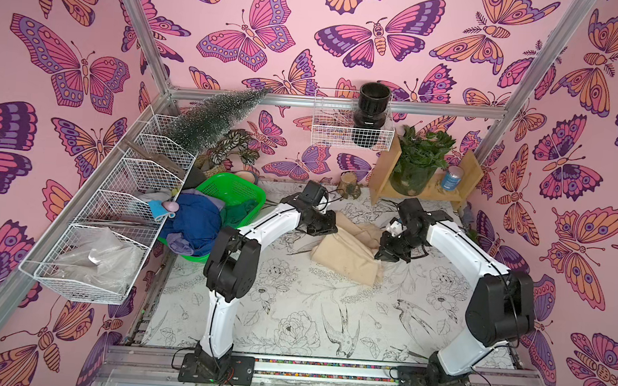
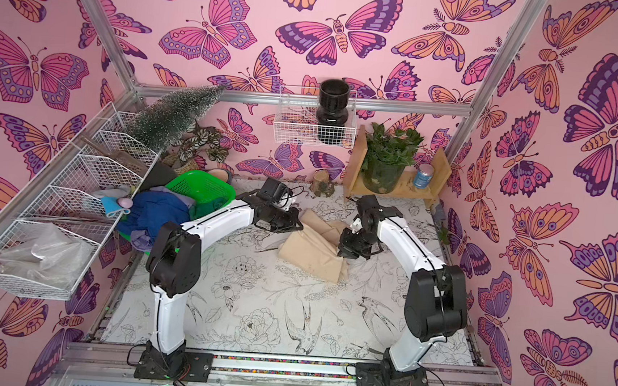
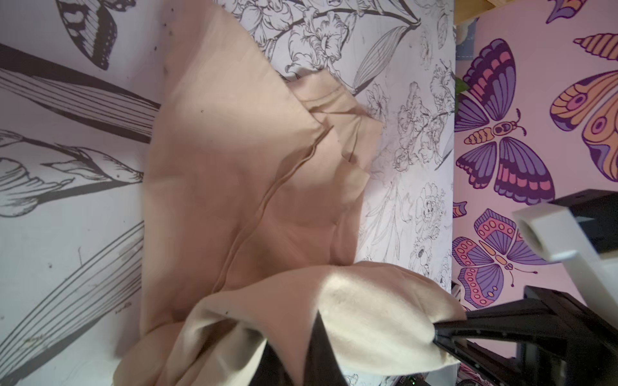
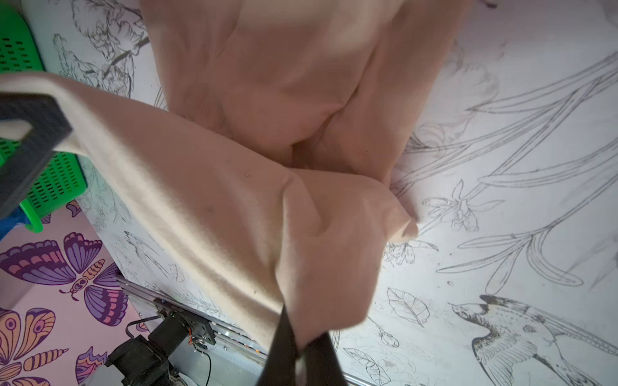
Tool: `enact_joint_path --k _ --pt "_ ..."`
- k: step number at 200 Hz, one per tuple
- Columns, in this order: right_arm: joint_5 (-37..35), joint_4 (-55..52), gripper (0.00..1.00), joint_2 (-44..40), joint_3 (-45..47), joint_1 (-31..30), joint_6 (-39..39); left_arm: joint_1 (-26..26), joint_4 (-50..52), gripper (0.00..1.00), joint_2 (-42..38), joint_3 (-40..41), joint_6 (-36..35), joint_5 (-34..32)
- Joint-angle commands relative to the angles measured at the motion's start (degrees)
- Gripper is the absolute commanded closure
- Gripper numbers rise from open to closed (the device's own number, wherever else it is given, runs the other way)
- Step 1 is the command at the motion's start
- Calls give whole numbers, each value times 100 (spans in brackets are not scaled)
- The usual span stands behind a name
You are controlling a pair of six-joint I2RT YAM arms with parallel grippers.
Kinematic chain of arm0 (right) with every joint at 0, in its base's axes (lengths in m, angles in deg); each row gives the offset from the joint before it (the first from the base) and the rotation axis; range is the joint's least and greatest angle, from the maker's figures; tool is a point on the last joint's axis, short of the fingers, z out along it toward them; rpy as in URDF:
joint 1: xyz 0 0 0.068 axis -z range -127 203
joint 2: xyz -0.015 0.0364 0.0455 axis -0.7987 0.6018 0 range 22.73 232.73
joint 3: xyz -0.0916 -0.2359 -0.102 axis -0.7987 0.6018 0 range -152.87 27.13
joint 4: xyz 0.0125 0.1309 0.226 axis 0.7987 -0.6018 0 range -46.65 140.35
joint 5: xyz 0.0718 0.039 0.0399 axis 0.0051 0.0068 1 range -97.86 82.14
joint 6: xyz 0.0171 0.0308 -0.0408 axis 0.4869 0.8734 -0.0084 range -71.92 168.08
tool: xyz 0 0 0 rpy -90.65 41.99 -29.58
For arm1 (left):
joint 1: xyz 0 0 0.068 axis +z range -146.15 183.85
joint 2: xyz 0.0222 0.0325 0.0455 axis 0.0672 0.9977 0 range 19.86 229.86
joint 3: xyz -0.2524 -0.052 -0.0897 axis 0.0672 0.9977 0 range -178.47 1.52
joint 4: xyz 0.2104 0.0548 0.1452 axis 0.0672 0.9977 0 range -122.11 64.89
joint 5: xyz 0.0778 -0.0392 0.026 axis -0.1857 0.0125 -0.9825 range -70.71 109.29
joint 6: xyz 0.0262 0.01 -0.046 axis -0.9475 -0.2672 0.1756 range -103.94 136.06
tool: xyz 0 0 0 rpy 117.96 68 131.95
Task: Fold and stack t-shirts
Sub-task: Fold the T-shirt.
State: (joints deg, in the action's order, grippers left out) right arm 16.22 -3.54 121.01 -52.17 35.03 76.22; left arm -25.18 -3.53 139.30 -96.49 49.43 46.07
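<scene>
Left gripper (image 3: 301, 354) and right gripper (image 4: 301, 347) each pinch a raised edge of the beige t-shirt (image 1: 348, 250) on the table (image 1: 290, 313) — likely to carry it over as a fold — while the royal blue t-shirt (image 1: 196, 219) sits in the green basket (image 1: 233, 180).

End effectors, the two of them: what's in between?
A lifted stretch of the beige t-shirt hangs between them, pinched by the right end effector and the left end effector. The right wrist view shows it.

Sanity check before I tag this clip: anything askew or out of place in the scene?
Yes. The small frosted tree at the back leans steeply sideways by the wire baskets rather than standing upright. The blue t-shirt spills over the rim of the green basket. The beige t-shirt sits bunched on the table, mid-fold.
</scene>
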Motion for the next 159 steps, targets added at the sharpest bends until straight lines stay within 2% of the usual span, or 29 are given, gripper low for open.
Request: enact_joint_path --k 1,70,131,159 --pt "-79 64 100 237 -249 171 -137 108 13 100 309 -316 -95 -114" --pt "5 533 100 913 -428 447 -126 203 6 100 1007 -1005 -102 -301" --pt "18 646 100 1271 -787 846 -94 214 -27 100 1858 -2172 166 -289" --pt "38 734 100 1391 -810 944 -107 223 -67 100 2064 -2310 148 -525"
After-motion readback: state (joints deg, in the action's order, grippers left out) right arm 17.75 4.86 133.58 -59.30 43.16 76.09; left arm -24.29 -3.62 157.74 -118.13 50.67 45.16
